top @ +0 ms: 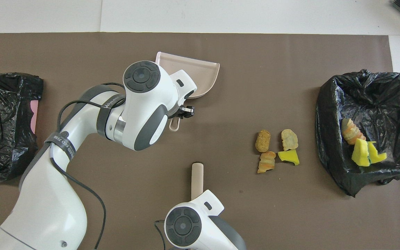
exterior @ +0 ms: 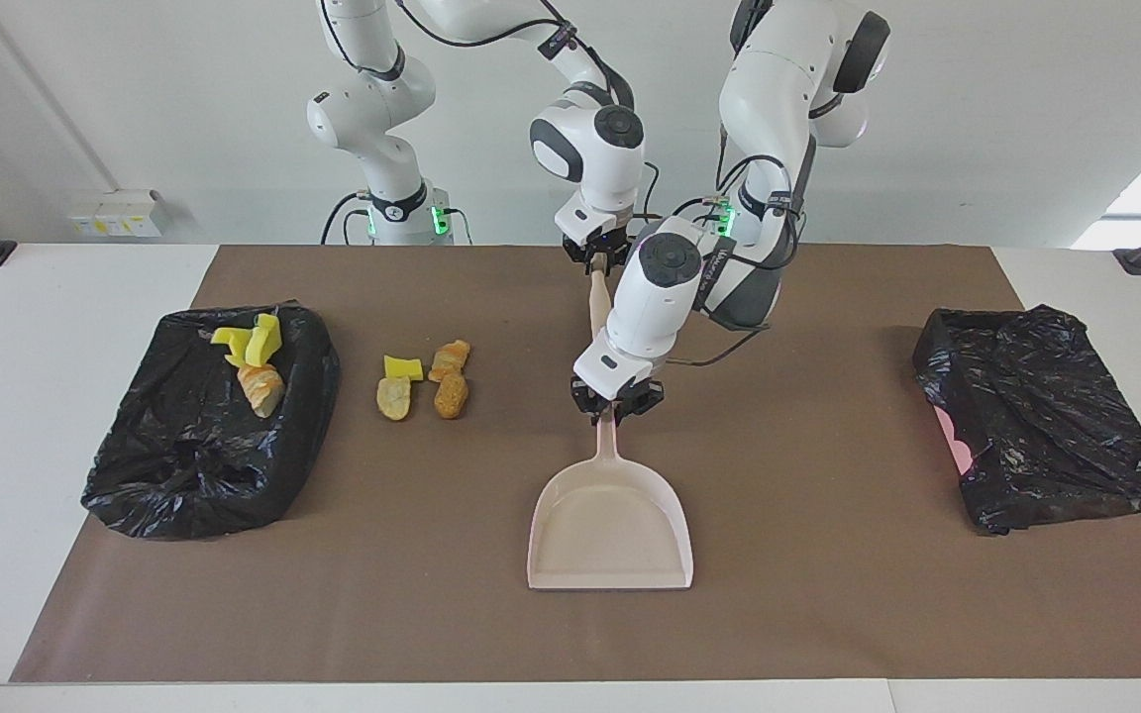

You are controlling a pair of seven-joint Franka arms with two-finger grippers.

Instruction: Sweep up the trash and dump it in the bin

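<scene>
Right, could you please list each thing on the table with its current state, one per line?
Left end effector: shut on the dustpan handle.
Right end effector: shut on the brush handle.
Dustpan: on the mat, empty.
Brush handle: tilted, one end gripped.
Loose trash: four pieces on the mat beside the bin.
Bin: open, three pieces inside.
Second bag: crumpled at the left arm's end.

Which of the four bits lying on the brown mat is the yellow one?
The flat bright yellow sponge piece, the bit closest to the black bag-lined bin. The other three loose bits beside it are tan or orange-brown, like bread.
</scene>
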